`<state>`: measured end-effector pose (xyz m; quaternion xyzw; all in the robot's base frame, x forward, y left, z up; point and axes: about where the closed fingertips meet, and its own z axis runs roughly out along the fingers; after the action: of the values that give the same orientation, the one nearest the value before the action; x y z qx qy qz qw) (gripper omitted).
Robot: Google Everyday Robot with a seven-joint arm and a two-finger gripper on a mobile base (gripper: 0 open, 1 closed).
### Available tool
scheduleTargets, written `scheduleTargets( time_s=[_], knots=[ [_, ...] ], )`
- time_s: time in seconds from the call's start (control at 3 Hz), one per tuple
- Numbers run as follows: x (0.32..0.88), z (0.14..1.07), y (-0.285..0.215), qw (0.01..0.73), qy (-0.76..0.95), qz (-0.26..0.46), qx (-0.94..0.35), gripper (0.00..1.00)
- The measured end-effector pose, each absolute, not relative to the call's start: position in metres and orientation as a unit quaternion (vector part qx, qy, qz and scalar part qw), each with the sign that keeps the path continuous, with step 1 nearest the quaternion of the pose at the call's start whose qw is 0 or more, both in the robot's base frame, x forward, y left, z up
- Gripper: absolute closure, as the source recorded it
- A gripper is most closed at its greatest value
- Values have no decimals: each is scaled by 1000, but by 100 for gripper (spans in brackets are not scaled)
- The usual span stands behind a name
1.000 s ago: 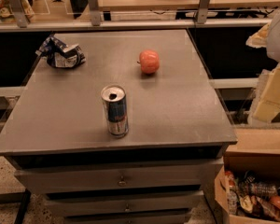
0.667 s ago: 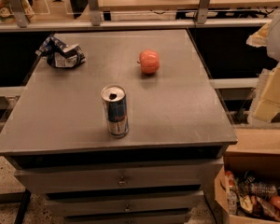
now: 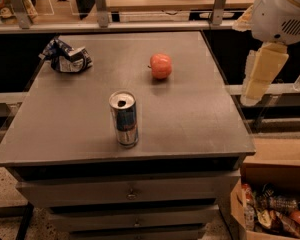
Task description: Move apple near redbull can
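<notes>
The apple (image 3: 161, 66), small, round and orange-red, sits on the grey table top (image 3: 205, 119) right of centre, towards the back. The redbull can (image 3: 124, 118), slim, silver and blue with an open silver top, stands upright nearer the front, left of and closer than the apple, about a can's height away from it. My gripper (image 3: 251, 99) hangs from the white arm (image 3: 282, 9) beyond the table's right edge, to the right of the apple and above table level. It holds nothing that I can see.
A crumpled blue-and-white snack bag (image 3: 66, 57) lies at the back left of the table. A shelf rail (image 3: 140, 26) runs behind the table. A cardboard box of snacks (image 3: 272, 216) stands on the floor at the front right. Drawers (image 3: 130, 191) sit below the top.
The arm and gripper have moved left and up, closer to the table's right edge. The apple, can and bag have not moved.
</notes>
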<state>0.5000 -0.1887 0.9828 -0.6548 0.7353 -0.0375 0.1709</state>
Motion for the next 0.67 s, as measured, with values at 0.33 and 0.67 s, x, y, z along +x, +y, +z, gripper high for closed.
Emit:
scheduleTargets(
  time_s=[0.33, 0.67],
  knots=[
    [540, 983, -165, 183, 704, -34, -685, 0],
    [573, 980, -132, 205, 680, -20, -704, 0]
  ],
)
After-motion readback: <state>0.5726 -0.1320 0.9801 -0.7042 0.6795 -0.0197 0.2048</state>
